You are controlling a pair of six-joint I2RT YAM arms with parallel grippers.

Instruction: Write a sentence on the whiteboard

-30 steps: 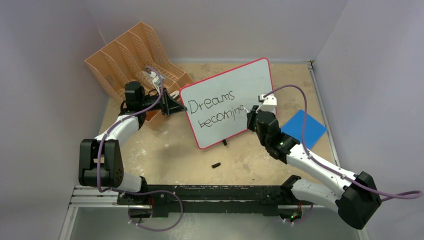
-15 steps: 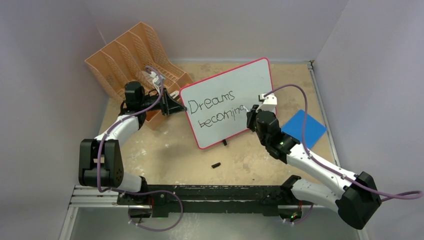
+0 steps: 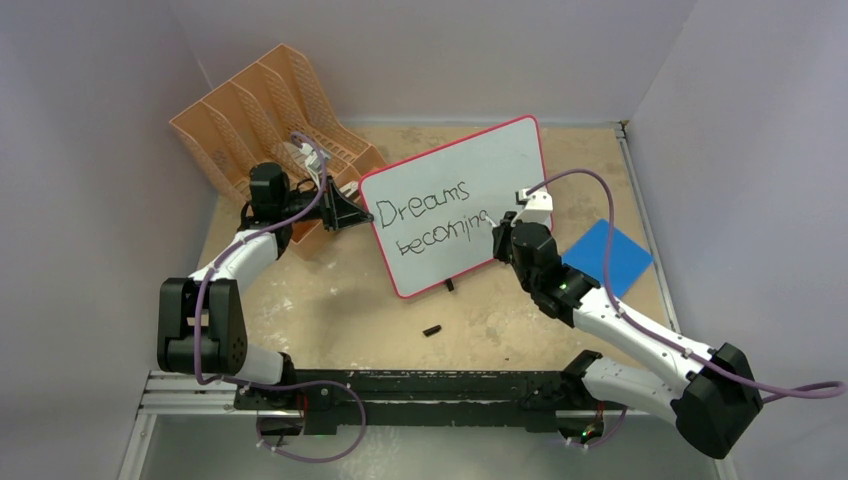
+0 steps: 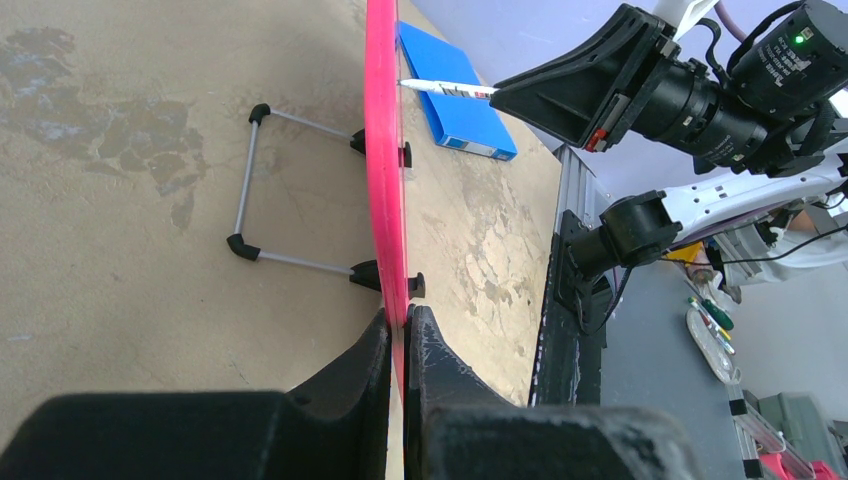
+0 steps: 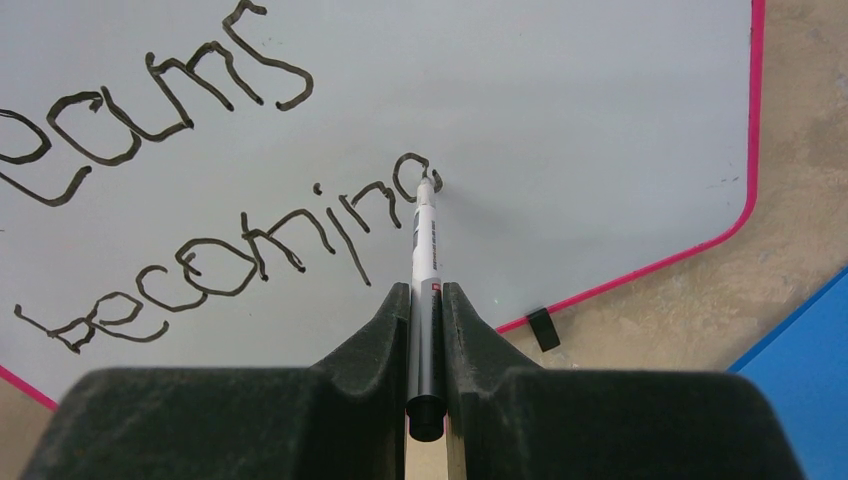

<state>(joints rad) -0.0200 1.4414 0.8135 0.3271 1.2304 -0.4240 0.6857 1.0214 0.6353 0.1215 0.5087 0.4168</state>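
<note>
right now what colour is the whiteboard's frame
Bright pink-red, clearest on the whiteboard edge in the left wrist view.

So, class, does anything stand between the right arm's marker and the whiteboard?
Nothing visible does: the marker tip touches the whiteboard at the last letter of the sentence, with bare white surface beside it.

On my feed I see plain pale-lilac walls closing in the worn tan surface on three sides, its top blotched with pale scuffs, a metal rail along the near edge, under even, soft light
</note>
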